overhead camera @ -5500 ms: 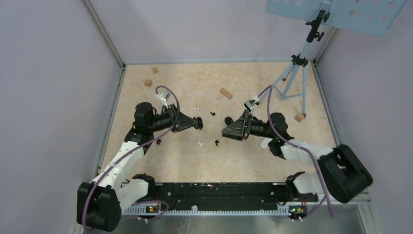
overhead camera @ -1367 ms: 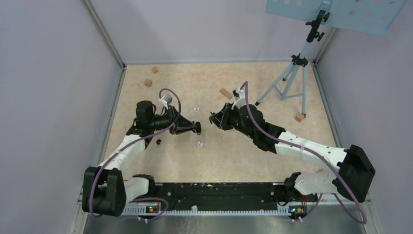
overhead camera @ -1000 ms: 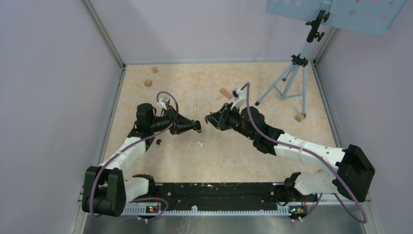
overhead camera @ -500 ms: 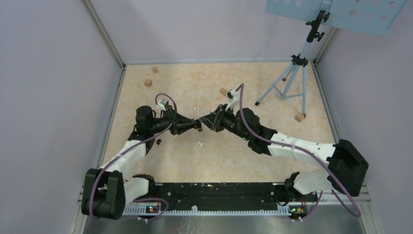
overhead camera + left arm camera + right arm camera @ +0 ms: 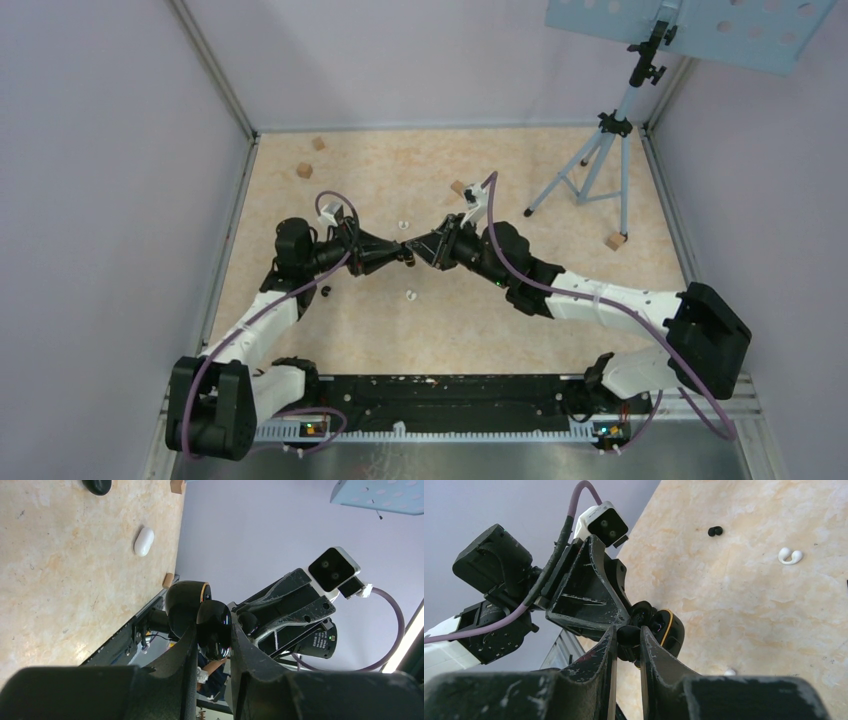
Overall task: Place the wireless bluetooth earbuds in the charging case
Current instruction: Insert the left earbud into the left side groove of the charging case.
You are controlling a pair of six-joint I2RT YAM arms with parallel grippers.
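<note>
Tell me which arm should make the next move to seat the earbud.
Right. The right gripper pinches a black earbud right at the open charging case. The left gripper grips that case, so the left arm is probably best used to steady it.

I run this lab cell: blank walls (image 5: 100, 200), aluminium frame (image 5: 215, 75), a tripod (image 5: 613, 125) standing on the table (image 5: 400, 170).

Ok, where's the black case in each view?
Top: case mid-table, where the arms meet.
Left wrist: case centre, gripped by left pincer.
Right wrist: case low centre, past right pincer holding an earbud.
Shared: the beige table.
</note>
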